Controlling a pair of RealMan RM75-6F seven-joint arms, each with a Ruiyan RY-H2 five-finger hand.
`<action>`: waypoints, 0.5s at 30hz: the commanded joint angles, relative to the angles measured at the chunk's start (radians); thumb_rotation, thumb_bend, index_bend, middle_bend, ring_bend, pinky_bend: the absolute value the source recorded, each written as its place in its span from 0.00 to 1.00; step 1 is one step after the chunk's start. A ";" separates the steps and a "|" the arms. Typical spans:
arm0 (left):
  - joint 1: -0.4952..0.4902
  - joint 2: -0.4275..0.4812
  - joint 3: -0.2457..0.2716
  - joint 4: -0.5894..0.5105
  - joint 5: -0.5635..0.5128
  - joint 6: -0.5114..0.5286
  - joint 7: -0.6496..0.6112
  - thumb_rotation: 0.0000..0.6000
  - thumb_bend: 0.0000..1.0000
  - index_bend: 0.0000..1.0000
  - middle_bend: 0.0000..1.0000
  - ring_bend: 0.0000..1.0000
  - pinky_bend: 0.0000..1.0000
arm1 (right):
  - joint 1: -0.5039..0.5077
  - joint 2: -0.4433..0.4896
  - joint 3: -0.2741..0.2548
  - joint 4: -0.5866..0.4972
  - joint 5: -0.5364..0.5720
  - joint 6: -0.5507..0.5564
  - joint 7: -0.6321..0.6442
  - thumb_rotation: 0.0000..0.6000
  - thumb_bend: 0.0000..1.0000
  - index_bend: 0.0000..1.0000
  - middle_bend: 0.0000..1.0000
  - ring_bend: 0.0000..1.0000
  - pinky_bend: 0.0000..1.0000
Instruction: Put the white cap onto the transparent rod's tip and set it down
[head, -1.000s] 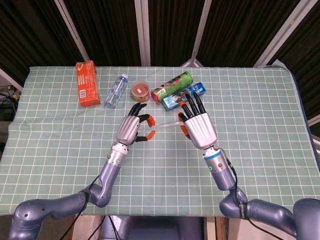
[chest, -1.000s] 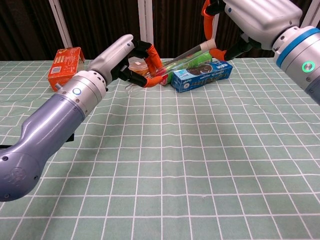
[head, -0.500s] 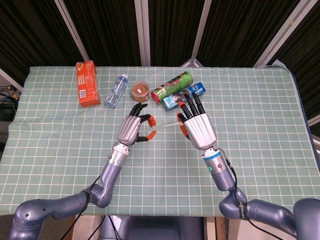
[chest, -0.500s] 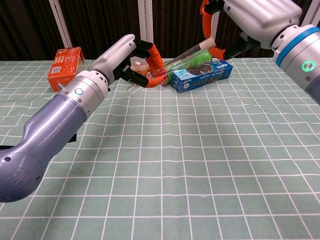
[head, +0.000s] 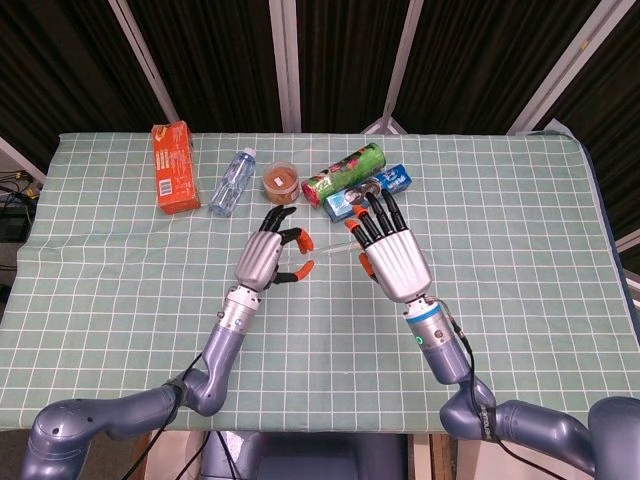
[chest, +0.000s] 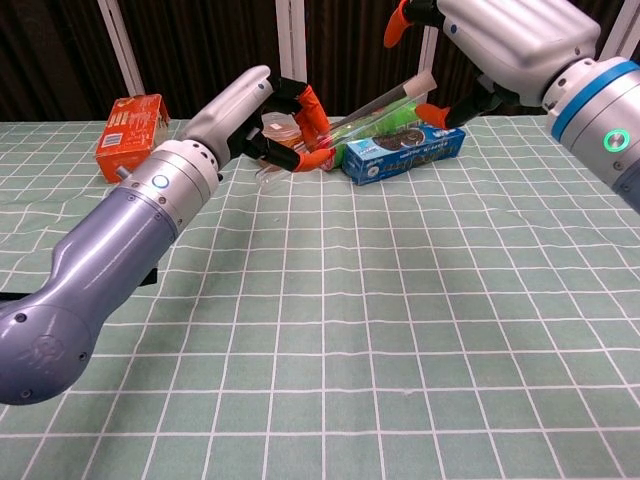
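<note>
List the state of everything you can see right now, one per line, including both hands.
Rod: tilted, off the table, lower end held.
Cap: on the rod's upper tip.
Left hand: grips the rod.
Right hand: fingers spread around the cap; contact unclear.
Bottle: lying down.
Orange box: lying flat.
Tub: upright.
Green can: on its side.
Blue pack: lying flat.
</note>
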 joint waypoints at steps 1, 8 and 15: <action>0.002 -0.009 -0.018 -0.001 -0.014 0.010 -0.007 1.00 0.79 0.56 0.57 0.11 0.00 | -0.003 0.001 -0.001 -0.003 0.003 -0.001 0.000 1.00 0.34 0.29 0.22 0.08 0.00; 0.005 -0.018 -0.030 -0.001 -0.028 0.020 -0.006 1.00 0.79 0.56 0.57 0.11 0.00 | -0.017 0.005 -0.005 -0.012 0.014 0.003 0.005 1.00 0.34 0.22 0.18 0.08 0.00; 0.024 -0.003 -0.005 -0.010 -0.008 0.032 -0.015 1.00 0.79 0.56 0.57 0.11 0.00 | -0.046 0.021 0.021 -0.080 0.113 -0.028 0.045 1.00 0.34 0.13 0.13 0.05 0.00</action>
